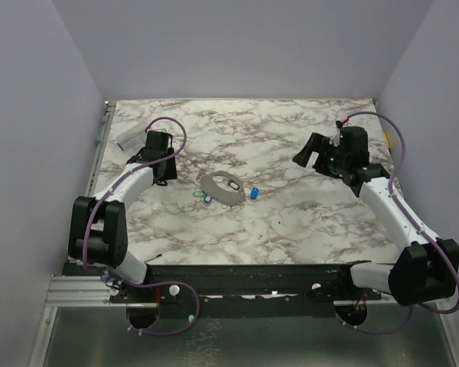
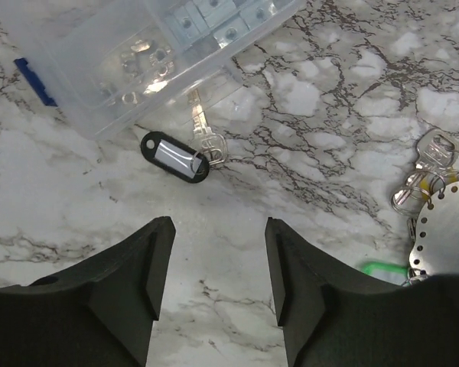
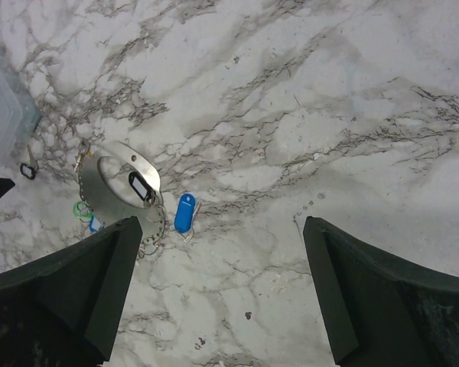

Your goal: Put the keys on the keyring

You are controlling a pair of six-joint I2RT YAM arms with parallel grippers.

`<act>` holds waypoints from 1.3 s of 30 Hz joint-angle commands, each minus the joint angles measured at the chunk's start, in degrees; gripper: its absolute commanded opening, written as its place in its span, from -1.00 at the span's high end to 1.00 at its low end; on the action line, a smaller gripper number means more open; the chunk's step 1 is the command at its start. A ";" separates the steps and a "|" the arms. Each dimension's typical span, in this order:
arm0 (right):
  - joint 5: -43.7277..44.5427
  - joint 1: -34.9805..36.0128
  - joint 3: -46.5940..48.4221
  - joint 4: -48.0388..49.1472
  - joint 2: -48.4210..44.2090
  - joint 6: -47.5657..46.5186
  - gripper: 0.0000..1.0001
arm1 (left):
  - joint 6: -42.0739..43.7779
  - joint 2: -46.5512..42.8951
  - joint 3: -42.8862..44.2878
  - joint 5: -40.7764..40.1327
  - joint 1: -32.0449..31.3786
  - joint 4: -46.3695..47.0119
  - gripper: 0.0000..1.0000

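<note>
Presently the left tool hovers low over the white marble-patterned table, jaws partly apart and empty, lined up on a small metal key with a black oblong plastic tag lying just beside the clear plastic box at upper left of its view; likely the next pick. Right tool: fully spread, empty, held high, probably waiting to steady the flat silvery perforated keyring at frame left, blue-tagged key just beside it.

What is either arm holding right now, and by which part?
Nothing. The left gripper has its fingers apart over the bare table, short of the black-tagged key; the right gripper is wide open and empty.
</note>
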 commanded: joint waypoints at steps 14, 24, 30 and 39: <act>-1.93 0.15 -1.19 0.27 0.28 0.04 -1.00 | 4.46 0.87 -0.73 7.21 -3.94 0.59 -0.10; 10.40 12.09 -0.03 -3.55 2.04 -5.17 -0.97 | -9.11 -8.98 -6.38 3.55 -19.95 1.09 -0.15; 12.91 17.13 -2.06 -1.45 2.69 -8.90 -0.96 | -16.79 -11.63 -8.26 4.27 -27.79 4.07 -0.14; 18.17 17.37 -1.43 -4.04 -0.65 -4.98 -0.97 | -29.04 -1.68 -1.31 0.28 -36.76 5.11 -0.01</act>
